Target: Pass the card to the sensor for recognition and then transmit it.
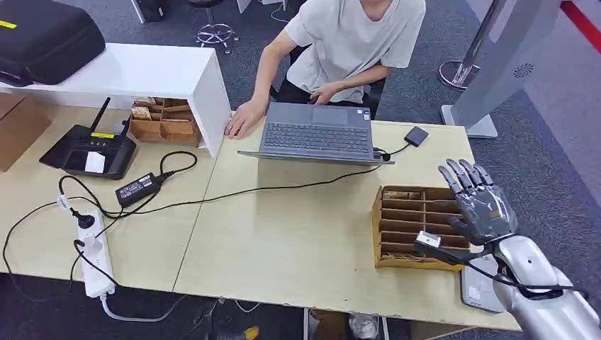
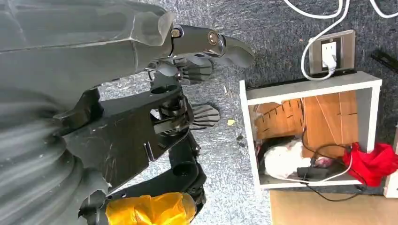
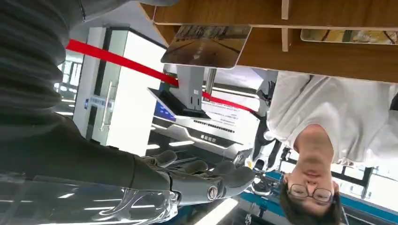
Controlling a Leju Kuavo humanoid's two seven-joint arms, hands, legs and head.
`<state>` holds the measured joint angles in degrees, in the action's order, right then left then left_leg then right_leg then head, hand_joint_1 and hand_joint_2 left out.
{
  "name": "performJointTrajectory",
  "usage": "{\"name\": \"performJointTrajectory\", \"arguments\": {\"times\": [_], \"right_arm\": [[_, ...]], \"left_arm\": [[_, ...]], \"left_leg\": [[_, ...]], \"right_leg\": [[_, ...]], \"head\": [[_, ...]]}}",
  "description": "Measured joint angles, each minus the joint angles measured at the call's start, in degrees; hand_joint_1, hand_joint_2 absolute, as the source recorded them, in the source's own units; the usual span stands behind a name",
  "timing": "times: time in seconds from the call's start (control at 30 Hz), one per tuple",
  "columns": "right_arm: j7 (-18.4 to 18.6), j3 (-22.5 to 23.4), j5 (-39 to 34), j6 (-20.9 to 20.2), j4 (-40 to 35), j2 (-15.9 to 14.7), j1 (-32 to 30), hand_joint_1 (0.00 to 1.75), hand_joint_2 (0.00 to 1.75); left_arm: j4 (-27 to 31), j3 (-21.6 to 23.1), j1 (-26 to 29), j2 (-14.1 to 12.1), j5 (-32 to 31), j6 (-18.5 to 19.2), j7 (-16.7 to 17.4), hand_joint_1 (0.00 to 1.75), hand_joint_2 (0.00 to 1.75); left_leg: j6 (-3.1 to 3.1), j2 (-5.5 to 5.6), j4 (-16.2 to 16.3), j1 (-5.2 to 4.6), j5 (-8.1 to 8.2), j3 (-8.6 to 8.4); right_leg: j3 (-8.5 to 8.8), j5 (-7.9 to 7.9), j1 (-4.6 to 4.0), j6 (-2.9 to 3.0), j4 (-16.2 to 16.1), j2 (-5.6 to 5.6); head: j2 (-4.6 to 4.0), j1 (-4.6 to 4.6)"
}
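Observation:
My right hand (image 1: 478,202) hovers open, fingers spread and palm empty, over the right end of a brown slotted cardboard card holder (image 1: 397,234) on the table. A few cards (image 1: 402,193) lie in its far slot. In the right wrist view one card (image 3: 206,44) sticks out of the holder (image 3: 328,56), apart from my straight fingers (image 3: 202,180). A white flat pad (image 1: 476,287) lies at the table's front right, partly under my forearm. In the left wrist view my left hand (image 2: 197,56) hangs by my body over the carpet, holding nothing.
A person sits behind an open laptop (image 1: 319,131) at the far side, one hand on the table. A small black box (image 1: 416,136) is cabled to the laptop. At the left stand a white shelf (image 1: 142,71), a black terminal (image 1: 88,152), a power strip (image 1: 96,262) and cables.

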<state>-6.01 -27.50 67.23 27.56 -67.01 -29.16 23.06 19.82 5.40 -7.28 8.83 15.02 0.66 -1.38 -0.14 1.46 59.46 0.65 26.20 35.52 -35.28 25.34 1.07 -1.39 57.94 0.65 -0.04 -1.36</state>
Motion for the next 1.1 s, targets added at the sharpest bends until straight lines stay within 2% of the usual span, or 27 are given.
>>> {"name": "performJointTrajectory", "arguments": {"times": [0.53, 1.1], "right_arm": [[-0.5, 0.0, -0.2, 0.0, 0.1, 0.1, 0.0, 0.0, 1.75], [-0.6, -1.0, 0.5, -0.1, 1.5, 1.6, 0.0, 0.0, 1.75]], "left_arm": [[0.0, 0.0, 0.0, 0.0, 0.0, -0.2, 0.0, 0.0, 1.75], [0.0, 0.0, 0.0, 0.3, -0.1, -0.2, 0.0, 0.0, 1.75]], "left_leg": [[0.0, 0.0, 0.0, 0.0, 0.0, 0.0], [0.0, 0.0, 0.0, 0.0, 0.0, 0.0]], "right_leg": [[0.0, 0.0, 0.0, 0.0, 0.0, 0.0], [0.0, 0.0, 0.0, 0.0, 0.0, 0.0]], "head": [[0.0, 0.0], [0.0, 0.0]]}}
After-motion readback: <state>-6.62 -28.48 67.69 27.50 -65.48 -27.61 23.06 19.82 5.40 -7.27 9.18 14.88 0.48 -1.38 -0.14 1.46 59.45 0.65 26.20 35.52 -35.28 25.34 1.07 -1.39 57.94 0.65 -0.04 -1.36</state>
